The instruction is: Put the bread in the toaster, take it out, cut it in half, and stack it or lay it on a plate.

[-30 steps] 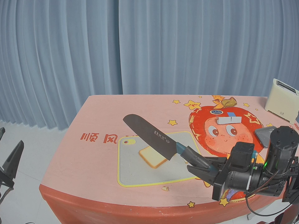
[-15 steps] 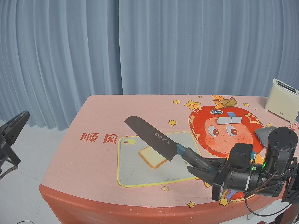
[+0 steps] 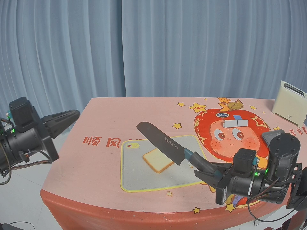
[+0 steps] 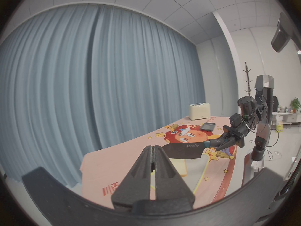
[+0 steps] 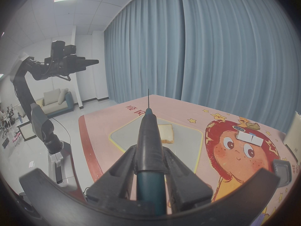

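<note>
Black knife point(image 3: 161, 141) is held tight by the right gripper point(image 3: 192, 163), and the bread point(image 3: 155, 163) is seen down below its slanted blade.

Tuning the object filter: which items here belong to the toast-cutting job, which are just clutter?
Job: tan bread slice; dark-bladed teal-handled knife in the right tool; grey yellow-rimmed cutting board; cream toaster; dark grey square dish, probably the plate.

Lying about: small white and blue blocks; pale crumb in front of the board.
</note>
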You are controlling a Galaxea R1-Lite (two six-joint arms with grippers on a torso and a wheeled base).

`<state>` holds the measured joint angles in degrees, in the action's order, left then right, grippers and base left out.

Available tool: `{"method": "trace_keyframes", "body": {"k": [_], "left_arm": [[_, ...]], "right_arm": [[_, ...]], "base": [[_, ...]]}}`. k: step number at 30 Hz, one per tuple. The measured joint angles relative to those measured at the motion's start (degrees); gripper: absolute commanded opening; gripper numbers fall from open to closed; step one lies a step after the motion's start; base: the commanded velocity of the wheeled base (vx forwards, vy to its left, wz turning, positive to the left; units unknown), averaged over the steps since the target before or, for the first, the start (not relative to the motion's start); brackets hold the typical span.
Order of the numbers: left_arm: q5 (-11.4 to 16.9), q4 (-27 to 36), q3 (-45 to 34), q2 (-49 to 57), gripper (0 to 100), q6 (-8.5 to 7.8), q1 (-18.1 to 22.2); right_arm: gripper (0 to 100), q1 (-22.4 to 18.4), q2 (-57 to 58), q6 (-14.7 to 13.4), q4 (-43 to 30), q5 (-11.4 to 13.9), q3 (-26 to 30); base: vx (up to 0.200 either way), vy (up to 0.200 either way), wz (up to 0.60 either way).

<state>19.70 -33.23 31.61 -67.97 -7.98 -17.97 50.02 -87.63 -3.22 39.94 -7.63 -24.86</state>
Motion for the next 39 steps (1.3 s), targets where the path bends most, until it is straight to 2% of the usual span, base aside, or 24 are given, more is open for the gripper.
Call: {"method": "trace_keyframes", "body": {"k": [4,11,19,26,35,39], "left_arm": [[0.9,-3.6,1.9,-5.8,0,-0.30,-2.3],[1.0,-10.6,4.7,-15.4,0,-0.57,-4.8],[0.9,-19.2,7.6,-24.8,0,-0.41,-6.0],[0.9,-19.8,9.7,-29.6,0,-0.24,-7.5],[0.6,-19.3,13.3,-33.5,0,-0.13,-10.7],[0.5,-19.5,14.3,-35.7,0,-0.13,-11.1]], "right_arm": [[0,0.0,-0.2,0.0,0.0,-0.5,0.2],[0,0.0,-0.5,0.0,0.0,-1.8,0.6],[0,-0.2,-1.0,0.1,-0.1,-3.2,0.9],[0,-0.2,-1.5,1.0,0.0,-5.2,1.4],[0,0.2,-2.1,1.1,0.0,-5.5,1.5],[0,0.5,-2.6,1.2,0.2,-6.6,1.5]], "base": [[0.000,0.000,0.00],[0.000,0.000,0.00],[0.000,0.000,0.00],[0.000,0.000,0.00],[0.000,0.000,0.00],[0.000,0.000,0.00]]}}
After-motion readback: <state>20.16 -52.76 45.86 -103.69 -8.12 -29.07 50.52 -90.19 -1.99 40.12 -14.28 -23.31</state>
